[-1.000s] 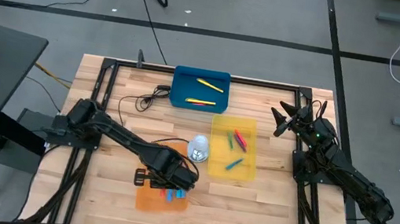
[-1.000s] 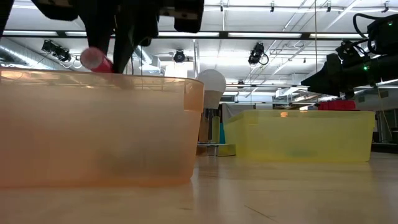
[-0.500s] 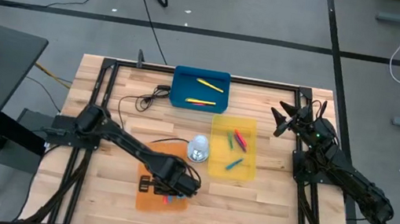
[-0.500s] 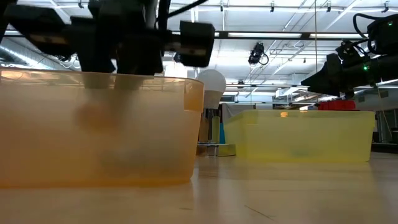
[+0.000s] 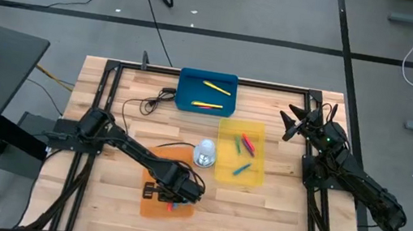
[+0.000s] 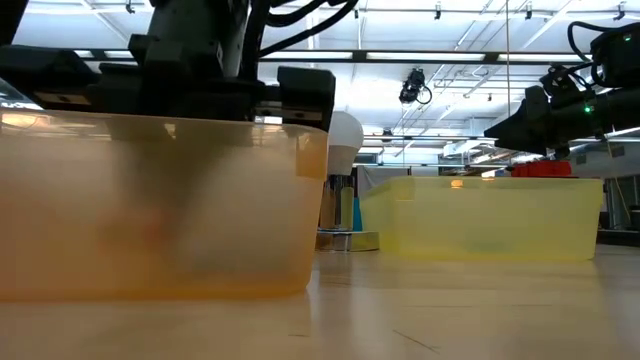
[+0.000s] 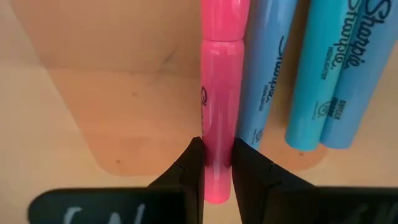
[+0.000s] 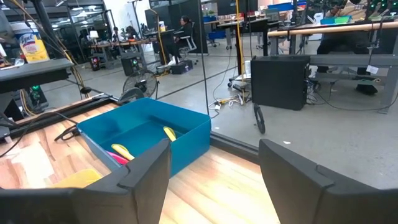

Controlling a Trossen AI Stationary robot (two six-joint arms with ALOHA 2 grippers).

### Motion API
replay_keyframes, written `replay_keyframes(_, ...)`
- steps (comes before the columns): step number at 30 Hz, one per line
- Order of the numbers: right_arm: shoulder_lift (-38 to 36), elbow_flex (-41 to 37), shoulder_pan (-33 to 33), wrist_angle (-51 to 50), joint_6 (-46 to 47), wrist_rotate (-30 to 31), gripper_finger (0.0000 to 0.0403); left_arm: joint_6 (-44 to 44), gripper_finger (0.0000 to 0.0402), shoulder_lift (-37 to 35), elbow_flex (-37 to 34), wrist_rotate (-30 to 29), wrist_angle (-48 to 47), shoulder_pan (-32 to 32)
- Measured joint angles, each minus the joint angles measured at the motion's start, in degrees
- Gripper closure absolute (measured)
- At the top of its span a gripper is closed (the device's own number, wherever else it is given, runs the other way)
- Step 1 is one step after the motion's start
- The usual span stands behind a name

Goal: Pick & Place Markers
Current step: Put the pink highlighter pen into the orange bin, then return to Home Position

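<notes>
The left gripper (image 7: 216, 163) is down inside the orange tray (image 5: 154, 204), its jaws clamped on a pink marker (image 7: 221, 93) that runs straight forward from between the fingertips. Just beside that marker, on one side of the jaws, lie three blue and teal markers (image 7: 329, 74) side by side on the tray floor; the nearest one appears to touch the pink marker, though the contact is hard to confirm. Seen from the low view, the left arm's dark body sits above the orange tray's rim, and the tray wall blurs whatever is inside.

The right gripper (image 5: 296, 122) waits at the table's far right edge, its jaws apart and holding nothing. Ahead of its fingers (image 8: 146, 168) stands the blue tray (image 8: 146, 134) with yellow and pink markers (image 8: 121, 151) in it. The yellow tray (image 5: 255, 176) between the arms holds red, green and blue markers (image 5: 244, 146).
</notes>
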Motion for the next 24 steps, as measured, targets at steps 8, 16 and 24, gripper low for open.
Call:
replay_keyframes(8, 0.00, 0.00, 0.00, 0.00, 0.00, 0.01, 0.0158, 0.07, 0.0261, 0.00, -0.01, 0.18, 0.68, -0.08)
replay_keyframes(16, 0.00, 0.00, 0.00, -0.01, 0.00, 0.00, 0.0158, 2.68, 0.0184, 0.00, 0.30, -0.21, 0.42, -0.09)
replay_keyframes(24, 0.00, 0.00, 0.00, -0.02, 0.00, 0.00, 0.0158, 17.88, 0.0173, -4.22, 1.24, -13.38, 0.12, -1.07)
